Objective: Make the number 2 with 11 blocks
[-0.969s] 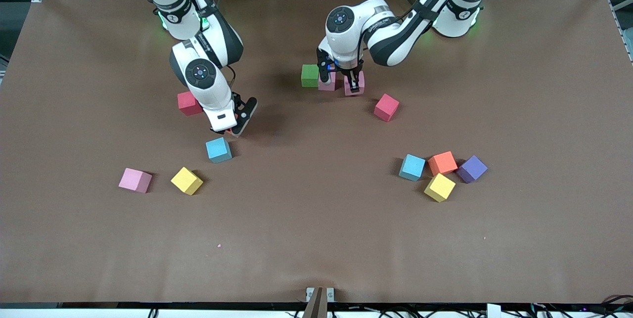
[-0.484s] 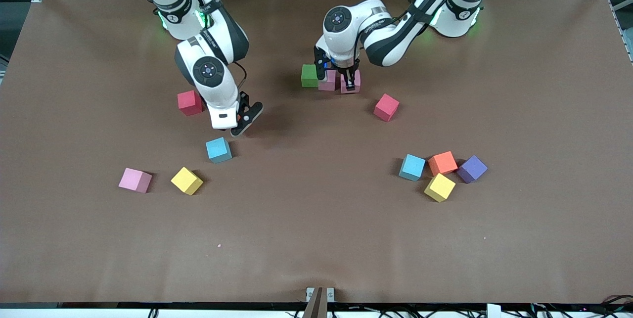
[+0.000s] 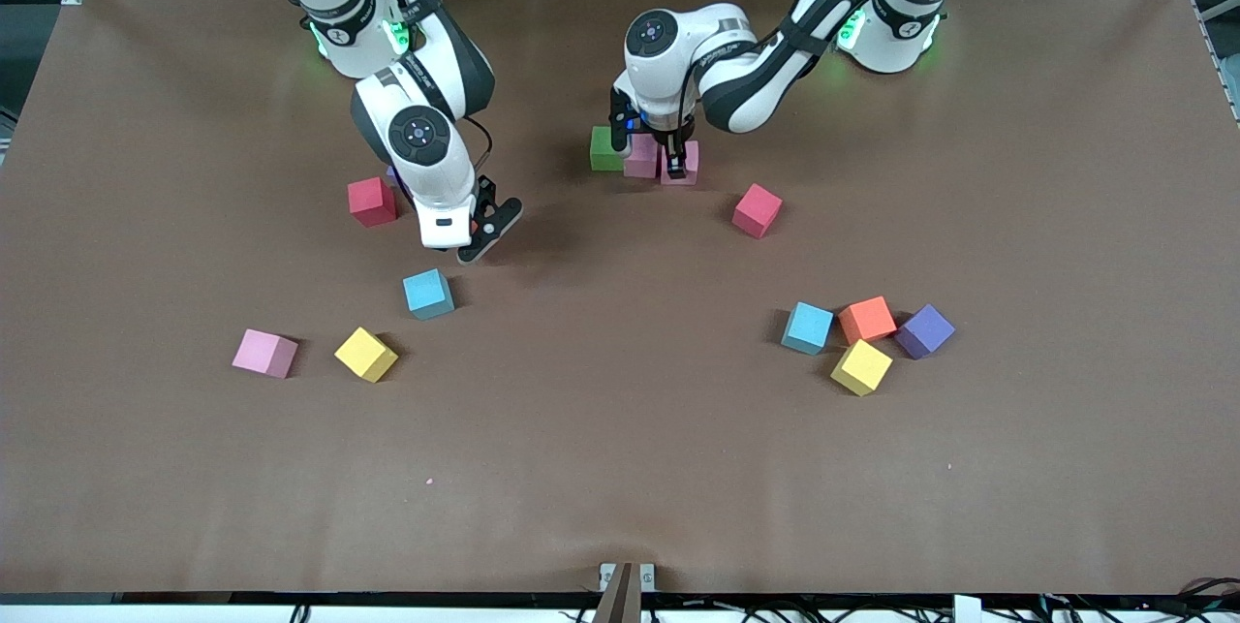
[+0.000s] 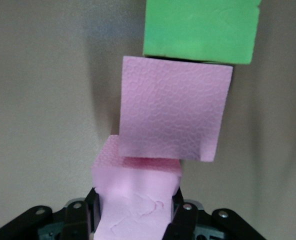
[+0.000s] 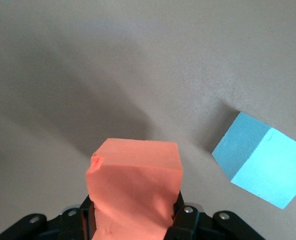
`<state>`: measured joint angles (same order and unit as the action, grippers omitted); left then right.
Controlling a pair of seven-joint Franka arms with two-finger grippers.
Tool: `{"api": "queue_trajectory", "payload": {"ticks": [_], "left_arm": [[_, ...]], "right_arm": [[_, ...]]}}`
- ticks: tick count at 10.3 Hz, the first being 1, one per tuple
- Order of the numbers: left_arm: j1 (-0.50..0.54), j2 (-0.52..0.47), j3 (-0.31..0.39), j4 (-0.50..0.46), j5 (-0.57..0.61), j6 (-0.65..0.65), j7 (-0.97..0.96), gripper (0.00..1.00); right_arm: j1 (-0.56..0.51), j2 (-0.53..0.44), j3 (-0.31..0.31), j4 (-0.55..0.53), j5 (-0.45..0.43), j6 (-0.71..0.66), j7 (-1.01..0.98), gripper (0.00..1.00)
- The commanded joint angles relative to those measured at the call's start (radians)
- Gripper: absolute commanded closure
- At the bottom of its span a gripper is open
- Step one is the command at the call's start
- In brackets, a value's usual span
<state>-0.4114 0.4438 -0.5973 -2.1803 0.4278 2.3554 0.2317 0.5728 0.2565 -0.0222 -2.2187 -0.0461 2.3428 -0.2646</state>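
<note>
Blocks' row [image 3: 643, 155] running along table's length, left jaws clenched on pink end cube [image 4: 138, 195], right jaws on orange cube [image 5: 134, 190].

Three blocks [image 3: 643, 154] sit in a row; other cubes [image 3: 862, 332] scattered nearer the camera

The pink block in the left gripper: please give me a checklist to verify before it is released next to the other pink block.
1. Left gripper shut on the pink block: ok.
2. Held block lined up with the second pink block: not ok; it is offset and partly hidden under that block's edge in the left wrist view.
3. Second pink block against the green block: ok, edges meet.
4. Held block resting flat on the table: cannot tell.
5. Right gripper away from this row, shut on an orange block, over bare table near a blue block: ok.
</note>
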Motion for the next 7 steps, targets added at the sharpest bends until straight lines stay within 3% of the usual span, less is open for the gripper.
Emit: {"api": "queue_trajectory", "payload": {"ticks": [1, 7], "left_arm": [[0.002, 0.015, -0.002, 0.002, 0.037, 0.016, -0.041, 0.96], [0.002, 0.007, -0.018, -0.018, 0.037, 0.012, -0.087, 0.96]], "right_arm": [[0.004, -0.01, 0.004, 0.002, 0.006, -0.014, 0.057, 0.72], [0.024, -0.009, 0.002, 0.002, 0.006, -0.013, 0.096, 0.72]]}}
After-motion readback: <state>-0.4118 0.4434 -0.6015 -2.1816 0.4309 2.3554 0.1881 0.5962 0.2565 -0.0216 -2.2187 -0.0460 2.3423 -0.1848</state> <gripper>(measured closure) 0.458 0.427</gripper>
